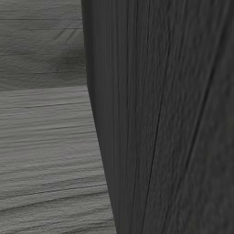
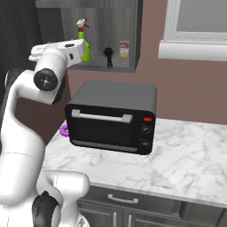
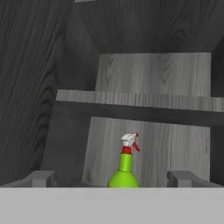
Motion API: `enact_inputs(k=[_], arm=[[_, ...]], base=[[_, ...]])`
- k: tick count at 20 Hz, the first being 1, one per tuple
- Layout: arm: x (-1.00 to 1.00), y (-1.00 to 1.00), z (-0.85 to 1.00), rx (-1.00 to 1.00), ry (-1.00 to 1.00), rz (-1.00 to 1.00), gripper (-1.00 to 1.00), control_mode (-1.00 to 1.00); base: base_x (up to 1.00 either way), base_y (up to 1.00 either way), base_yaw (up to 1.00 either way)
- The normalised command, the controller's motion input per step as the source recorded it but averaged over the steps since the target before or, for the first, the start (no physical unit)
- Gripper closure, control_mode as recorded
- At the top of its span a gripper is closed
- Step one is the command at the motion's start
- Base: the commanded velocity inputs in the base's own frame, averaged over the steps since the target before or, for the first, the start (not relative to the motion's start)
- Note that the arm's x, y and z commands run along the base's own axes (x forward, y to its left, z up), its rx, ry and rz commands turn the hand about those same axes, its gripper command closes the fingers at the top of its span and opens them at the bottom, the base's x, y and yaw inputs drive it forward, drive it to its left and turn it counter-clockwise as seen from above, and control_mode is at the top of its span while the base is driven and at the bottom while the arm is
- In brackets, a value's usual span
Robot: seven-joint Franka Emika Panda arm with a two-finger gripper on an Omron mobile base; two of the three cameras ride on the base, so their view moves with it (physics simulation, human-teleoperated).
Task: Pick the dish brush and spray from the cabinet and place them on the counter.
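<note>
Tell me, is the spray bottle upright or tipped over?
Upright: the spray bottle stands on the cabinet shelf, nozzle on top.

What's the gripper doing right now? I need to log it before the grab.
Gripper: open, holding nothing, lined up on the spray bottle in the cabinet.

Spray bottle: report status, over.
Fingers open, empty, lined up on spray bottle. Bottle upright on cabinet shelf, dish brush beside it. Path clear.
</note>
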Motion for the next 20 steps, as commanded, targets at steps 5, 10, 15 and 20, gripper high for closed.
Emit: enact_inputs(k=[5, 10, 15, 20], arm=[[0.15, 0.00, 0.00, 0.00, 0.00, -0.05, -1.00, -1.00], [0.19, 0.00, 0.00, 0.00, 0.00, -0.05, -1.00, -1.00], [0.18, 0.00, 0.00, 0.01, 0.01, -0.04, -1.00, -1.00], [0.20, 0.00, 0.00, 0.05, 0.03, -0.03, -1.00, -1.00]], base=[[0.00, 0.00, 0.00], [0.00, 0.00, 0.00], [0.00, 0.00, 0.00], [0.00, 0.00, 0.00]])
